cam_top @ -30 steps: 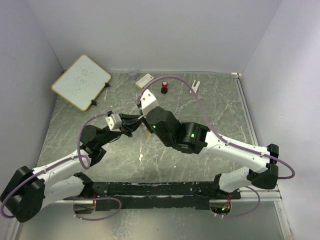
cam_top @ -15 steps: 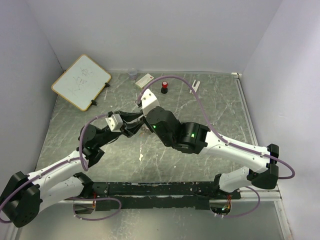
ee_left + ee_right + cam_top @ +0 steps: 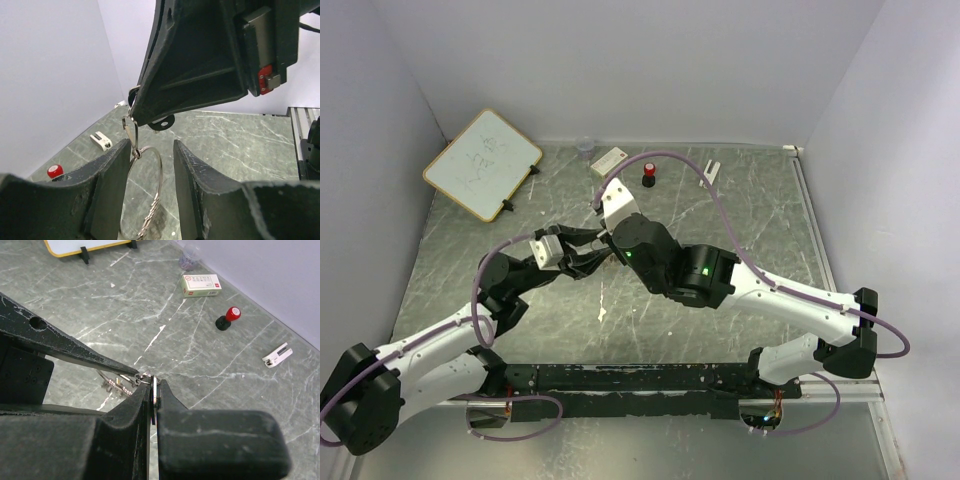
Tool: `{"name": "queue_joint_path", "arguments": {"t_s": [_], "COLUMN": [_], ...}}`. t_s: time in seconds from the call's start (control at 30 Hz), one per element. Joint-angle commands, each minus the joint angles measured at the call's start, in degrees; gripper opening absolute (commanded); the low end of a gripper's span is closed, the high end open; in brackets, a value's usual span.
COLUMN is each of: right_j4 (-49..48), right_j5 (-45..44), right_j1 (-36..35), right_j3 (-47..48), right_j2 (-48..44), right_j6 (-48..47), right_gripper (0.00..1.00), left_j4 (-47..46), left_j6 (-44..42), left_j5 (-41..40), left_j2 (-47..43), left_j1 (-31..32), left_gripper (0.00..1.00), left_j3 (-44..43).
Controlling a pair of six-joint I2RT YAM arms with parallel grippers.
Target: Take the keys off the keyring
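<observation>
Seen from above, the two grippers meet a little left of the middle of the table [image 3: 750,230]. The left gripper [image 3: 582,256] comes in from 8 o'clock and the right gripper [image 3: 604,246] from 4 o'clock, with their tips just beside each other. What they hold is covered here. Walls close the table on the left, far and right sides. A whiteboard [image 3: 482,163] stands at 10 o'clock near the left wall. A white box [image 3: 610,160], a red-topped knob [image 3: 648,176] and a white clip [image 3: 710,172] lie along the far edge. Bare surface spreads toward 3 o'clock, and toward 6 o'clock as far as the arm bases.

The left wrist view shows what the top view hides. The left fingers [image 3: 107,190] stand moderately apart, and the keyring [image 3: 161,177] hangs in the gap between them. It appears as a narrow oval with its long axis from 12 to 6 o'clock. I cannot tell whether the wire touches a finger. Above it the tip of the right gripper pinches the keys [image 3: 131,131]. A silvery one points down to 6 o'clock into the ring, and a black head shows just at 3 o'clock of the tip.

In the right wrist view the right fingers are pressed together on a thin key seen edge-on. One left finger enters as a long black wedge from 9 o'clock, and its tip is just beside the ring. The keyring's twisted wire loop trails toward 8 o'clock above the table.
</observation>
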State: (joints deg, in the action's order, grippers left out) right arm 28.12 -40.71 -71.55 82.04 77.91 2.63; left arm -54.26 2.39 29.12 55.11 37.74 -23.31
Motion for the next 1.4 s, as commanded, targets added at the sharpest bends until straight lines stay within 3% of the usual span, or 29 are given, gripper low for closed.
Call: {"name": "queue_joint_path", "arguments": {"t_s": [0.0,0.77,0.87,1.03,1.37], "right_j4": [-1.51,-1.26,-0.94,-1.12,-1.5], "right_j5": [-0.41,0.63,0.53,0.4,0.13], "right_j1": [-0.56,-1.4,-1.49,-1.66,-1.83], "right_j3": [1.02,1.46,1.63,1.46,1.32], "right_j2": [-1.05,-0.3,-0.37,-0.65,-0.64], "right_j6": [-0.35,-1.16,-1.14,-1.35,-1.93], "right_gripper": [0.0,0.0,0.0,0.0,0.0], "left_j4": [-7.57,-5.26,-3.09,-1.33,-1.03], "left_j6": [1.11,-1.59,-2.41,-2.94,-2.83], "left_j5": [3.5,-2.21,-1.43,-0.34,0.41], "left_j2": [1.07,1.99,1.47,1.35,1.85], "left_j1": [0.32,0.19,0.23,0.23,0.14], "left_gripper": [0.51,0.54,0.5,0.36,0.25], "left_j3": [1.01,-0.76,-1.61,-2.36,-2.52]}}
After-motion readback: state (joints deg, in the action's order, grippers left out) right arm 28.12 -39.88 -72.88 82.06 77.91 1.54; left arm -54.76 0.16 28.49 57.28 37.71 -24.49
